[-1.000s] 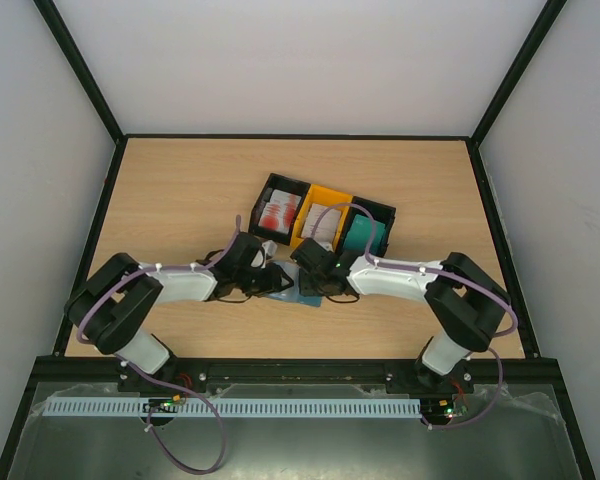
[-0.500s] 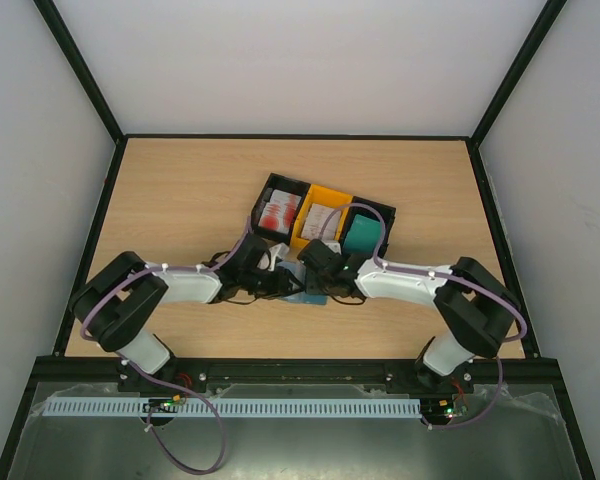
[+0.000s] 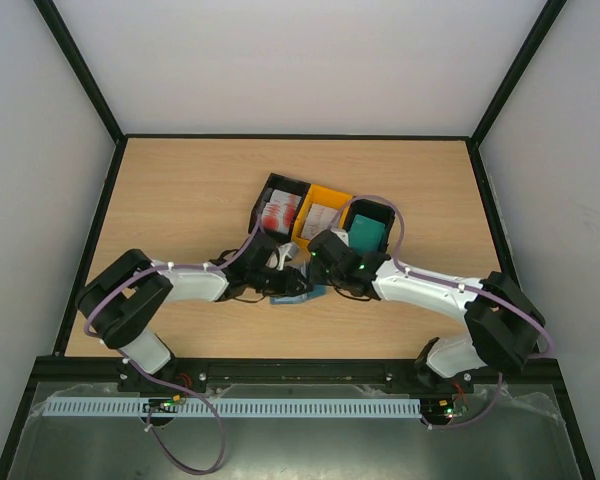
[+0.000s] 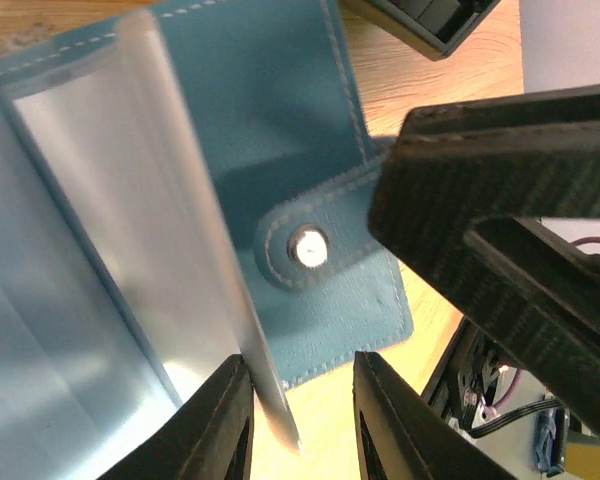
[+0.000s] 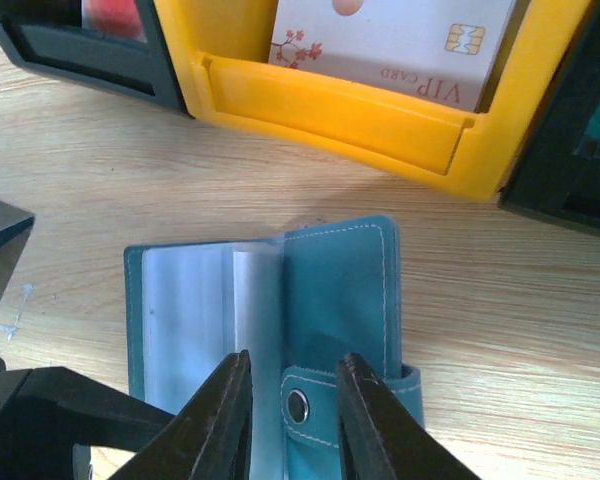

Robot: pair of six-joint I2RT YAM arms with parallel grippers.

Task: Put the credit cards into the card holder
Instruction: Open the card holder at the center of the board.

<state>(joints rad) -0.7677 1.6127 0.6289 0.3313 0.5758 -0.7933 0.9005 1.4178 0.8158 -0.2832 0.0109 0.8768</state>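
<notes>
The blue-teal card holder [image 3: 298, 293] lies open on the table, its clear sleeves fanned up and its clasp tab [image 4: 305, 246] showing. My left gripper [image 3: 283, 279] comes at it from the left. In the left wrist view that gripper [image 4: 300, 425] is open, with one sleeve edge against a finger. My right gripper [image 5: 293, 420] is open too, and its jaws straddle the tab and a raised sleeve of the holder [image 5: 342, 290]. The credit cards sit in bins: red-and-white ones [image 3: 279, 211], whitish ones [image 5: 400, 45] and green-teal ones [image 3: 366, 233].
Three joined bins stand just behind the holder: a black one [image 3: 263, 197], a yellow one [image 3: 332, 193] and another black one [image 3: 384, 211]. The yellow bin's front wall [image 5: 330, 110] is a short way beyond my right fingertips. A right finger [image 4: 500, 250] crowds the left wrist view.
Both grippers have drawn closer together over the holder, the left moving right and the right moving forward. Both pairs of jaws have narrowed a little.
</notes>
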